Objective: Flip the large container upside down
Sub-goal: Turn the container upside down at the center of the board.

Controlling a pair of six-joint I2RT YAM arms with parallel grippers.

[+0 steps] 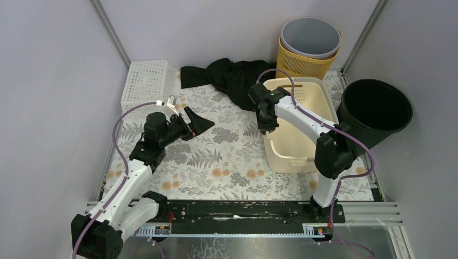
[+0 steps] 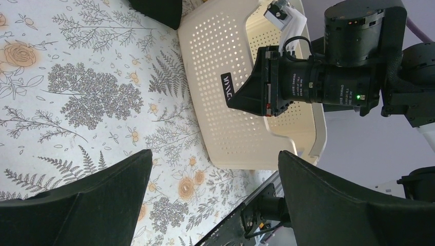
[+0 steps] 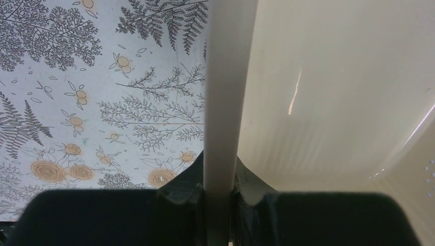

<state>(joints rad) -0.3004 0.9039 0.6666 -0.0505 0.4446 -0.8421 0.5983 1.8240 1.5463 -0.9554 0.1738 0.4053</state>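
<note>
Large container sat upright, mouth up, on the right half of the surface. Not yet flipped.

Right pincer was clamped on the rim of its left long wall, about midway along. Wrist view confirmed it: the rim ran straight between the fingers of the right pincer, one finger inside the tub and one outside.

Left pincer was spread wide and holding nothing, hanging above the surface well to the left of the container. It pointed toward it: the left wrist view showed the container's perforated wall beyond the gap of the left pincer.

Key geometry:
- The container's long axis ran near-to-far, away from the arm bases.
- The gripped rim lay parallel to that axis, so my read is the flip should be a roll about the long axis, not end over end.
- The right arm was nearer and already had the hold. The left was too far out to help without closing in.

Risk, as I judge it: the black bucket stood just beside the container's right side, so rolling rightward looked tight. A grip near the middle of the wall might also let either end swing or drag.
</note>
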